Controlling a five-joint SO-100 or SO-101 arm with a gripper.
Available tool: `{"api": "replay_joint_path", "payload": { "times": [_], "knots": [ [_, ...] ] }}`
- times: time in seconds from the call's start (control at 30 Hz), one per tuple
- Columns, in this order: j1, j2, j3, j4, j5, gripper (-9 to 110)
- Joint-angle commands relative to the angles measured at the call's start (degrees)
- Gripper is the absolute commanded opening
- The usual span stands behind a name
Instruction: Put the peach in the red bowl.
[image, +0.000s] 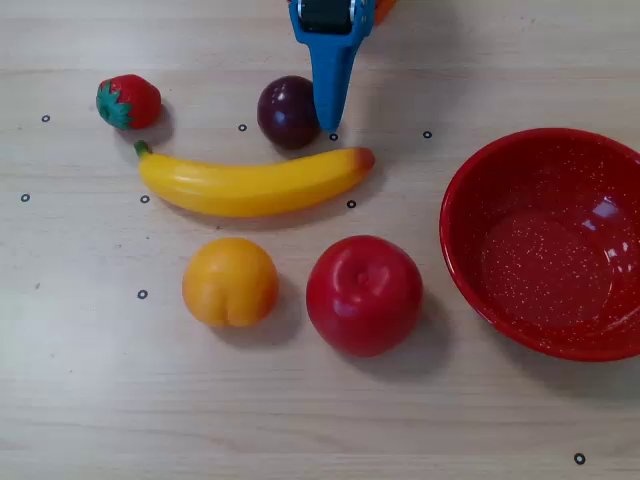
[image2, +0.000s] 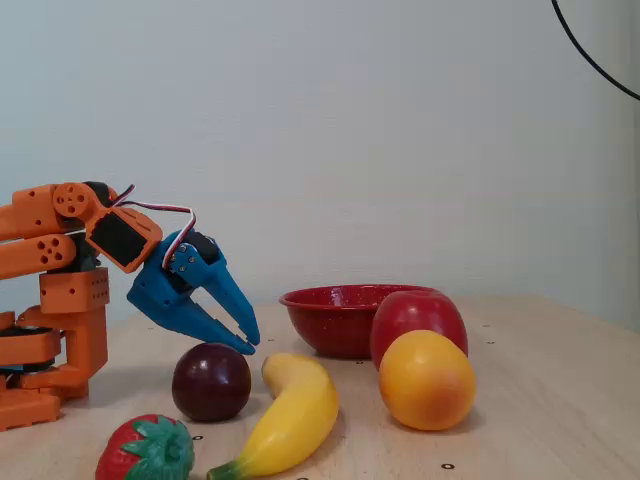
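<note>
Your blue fingers (image2: 245, 343), nearly closed and holding nothing, hover beside the plum (image2: 211, 381), while the peach (image: 230, 282) waits on the bench (image: 320, 420) beside the apple (image: 364, 294), left of the empty red bowl (image: 470, 290).

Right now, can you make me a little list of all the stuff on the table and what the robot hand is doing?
peach: on the table, left of the apple in the overhead view, untouched
apple: between the peach and the bowl
red bowl: empty, at the right edge of the overhead view
banana: lying behind the peach and apple
plum: beside the gripper
strawberry: far left
gripper: empty, beside the plum, tips pointing down
</note>
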Motion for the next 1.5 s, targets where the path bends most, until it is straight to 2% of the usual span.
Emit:
{"api": "replay_joint_path", "payload": {
  "times": [0.0, 0.67, 0.87, 1.47],
  "knots": [
    [2.46, 0.62, 0.35, -0.62, 1.41, 0],
    [2.02, -2.72, -1.32, -2.20, 1.23, 0],
    [2.90, -9.40, -9.14, -2.46, 1.32, 0],
    [-0.18, -31.38, -37.79, 6.24, 13.18, 0]
  ]
}}
